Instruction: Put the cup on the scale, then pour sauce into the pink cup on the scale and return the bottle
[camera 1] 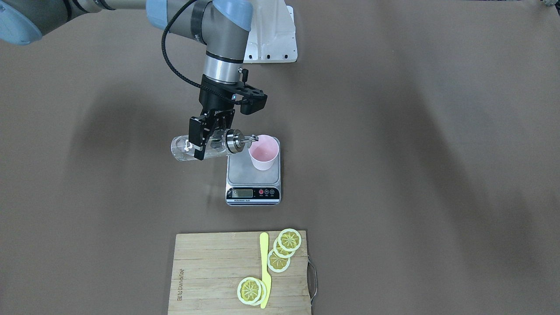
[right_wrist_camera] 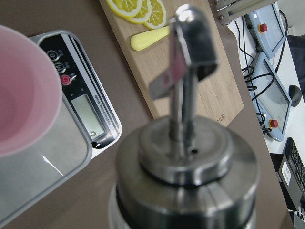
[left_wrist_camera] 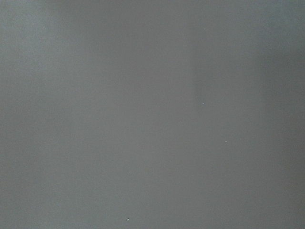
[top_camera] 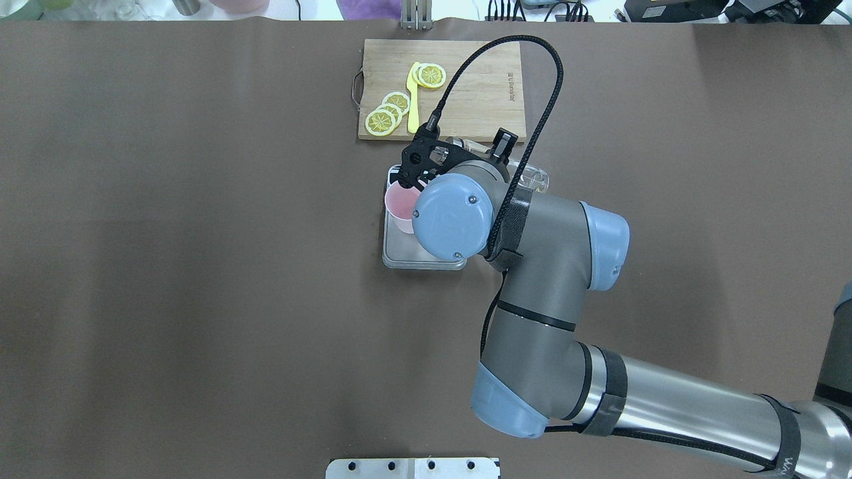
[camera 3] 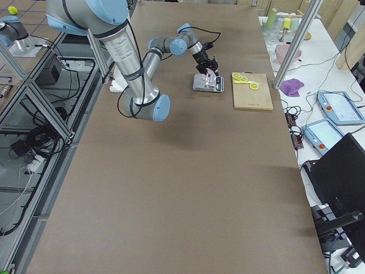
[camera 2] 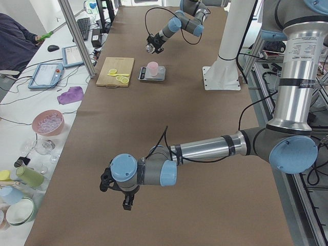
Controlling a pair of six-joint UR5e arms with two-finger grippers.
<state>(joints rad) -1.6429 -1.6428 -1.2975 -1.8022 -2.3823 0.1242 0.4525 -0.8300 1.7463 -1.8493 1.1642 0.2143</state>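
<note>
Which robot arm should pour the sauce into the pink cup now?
Right. The right gripper holds the bottle on its side, spout at the rim of the cup on the scale. The left gripper is far off along the table.

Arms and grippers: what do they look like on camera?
The right arm has grey and silver tube segments with pale blue joint caps; a black braided cable loops to its wrist. The right gripper is black, with two flat fingers. The left arm matches it, ending in a black left gripper.
</note>
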